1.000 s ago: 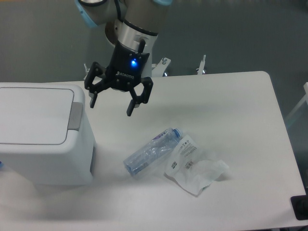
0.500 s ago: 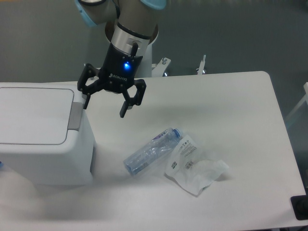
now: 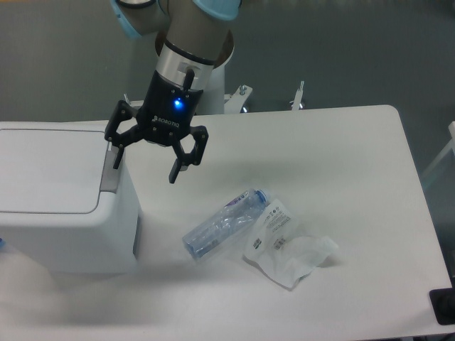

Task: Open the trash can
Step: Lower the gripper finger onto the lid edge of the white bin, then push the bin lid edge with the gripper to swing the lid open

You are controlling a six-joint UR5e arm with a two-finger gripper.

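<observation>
The white boxy trash can stands at the left of the table with its flat lid shut. Its grey push tab sits at the lid's right edge. My gripper is open and empty, hanging just above and right of the tab. Its left finger overlaps the tab's upper end in this view; its right finger hangs over the bare table. I cannot tell whether the left finger touches the tab.
A crushed clear plastic bottle lies on the white table right of the can. A crumpled white wrapper lies beside it. A dark object sits at the table's front right corner.
My gripper has moved left, from beside the can to over the grey push tab, staying open. The can, bottle and wrapper have not moved.
</observation>
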